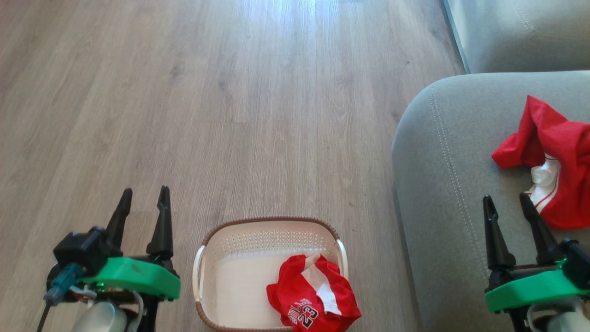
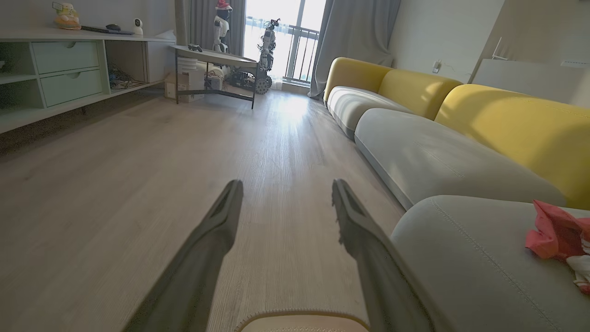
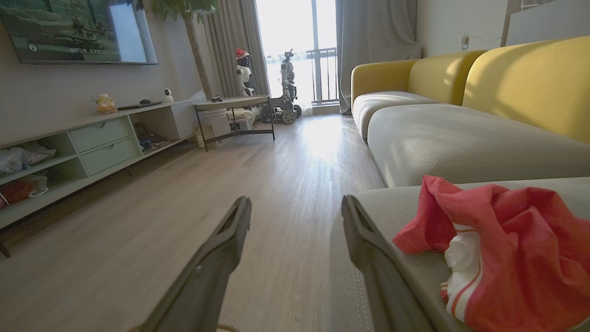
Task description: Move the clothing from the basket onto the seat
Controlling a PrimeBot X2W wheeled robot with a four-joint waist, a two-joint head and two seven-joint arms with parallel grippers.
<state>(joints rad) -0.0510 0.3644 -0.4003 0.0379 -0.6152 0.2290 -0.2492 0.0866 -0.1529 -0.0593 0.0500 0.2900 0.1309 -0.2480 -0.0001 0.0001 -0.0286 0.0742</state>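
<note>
Pale wood-plank floor [image 1: 230, 92], yellow sofa backrests [image 2: 516, 124], wall television [image 3: 78, 30] above low cabinet [image 3: 99, 143] with mint drawers, dark-legged side table [image 3: 235, 103], grey curtains [image 3: 373, 46] beside bright balcony door [image 3: 299, 23], two small robots [image 3: 244, 74] near it

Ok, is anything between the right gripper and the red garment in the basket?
Nothing visible. The garment lies uncovered in the basket, toward its right side, open from above; the open right gripper hangs over the seat.

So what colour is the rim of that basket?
Brown and woven, on the basket; clearest in the head view.
</note>
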